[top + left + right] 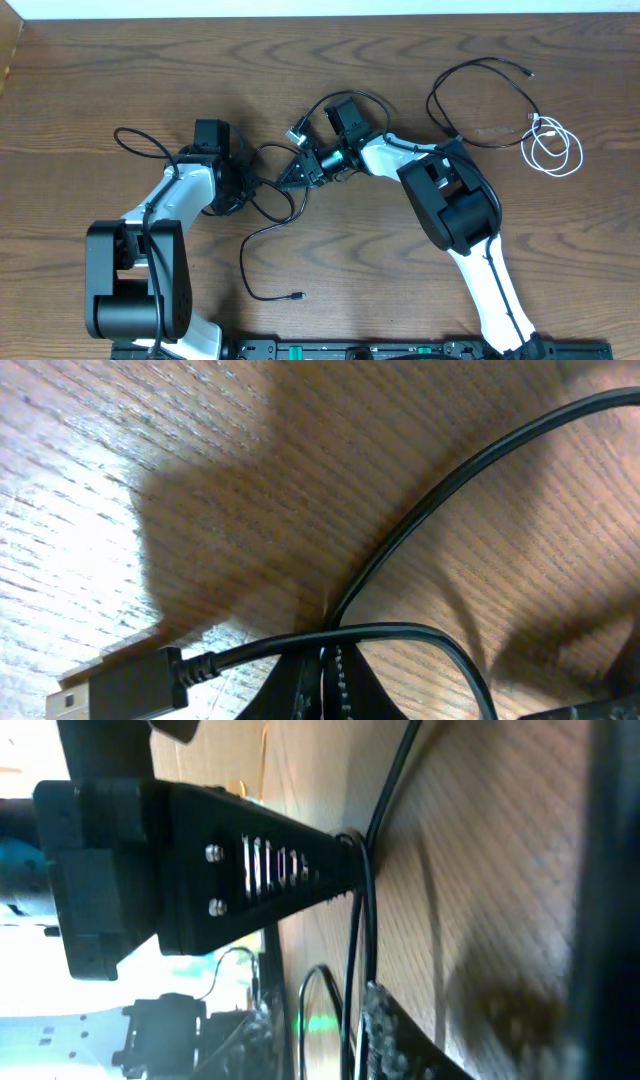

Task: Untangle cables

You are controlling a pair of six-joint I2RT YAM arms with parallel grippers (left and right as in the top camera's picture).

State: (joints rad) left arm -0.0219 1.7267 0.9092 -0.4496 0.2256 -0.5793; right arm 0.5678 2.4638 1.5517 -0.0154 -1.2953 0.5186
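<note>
While two of the three cables already lie apart from the working spot, the job reads as only part done.

White cable [555,148]: loose coil at the right side of the table [100,60]. The far black cable [480,61] lies just beside it in one open loop at upper right. Their ends come close together by the white coil; whether they touch or cross there is too small to tell.

Middle black cable [246,250]: the one in hand. It sits at centre between the two arms, looping over itself under the grippers. Its free tail curves toward the near edge and ends in a tail plug [297,296].

Left gripper [238,185]: jaws pressed together. In the left wrist view the middle black cable [480,460] crosses right at the fingertips, with a near plug [120,685] lying on the wood just beside. It looks nipped at the tips, though the contact sits at the frame's edge.

Right gripper [288,178]: jaws apart. One strand of the middle black cable [362,940] runs through the gap below the upper finger [270,870]. No pinch shows.

Judgement: the centre loops are not yet drawn out. Left to do: get a second hold on that strand, pull the crossing open, and lay this cable out on its own. The spot where white and black ends meet at far right may also need checking.
</note>
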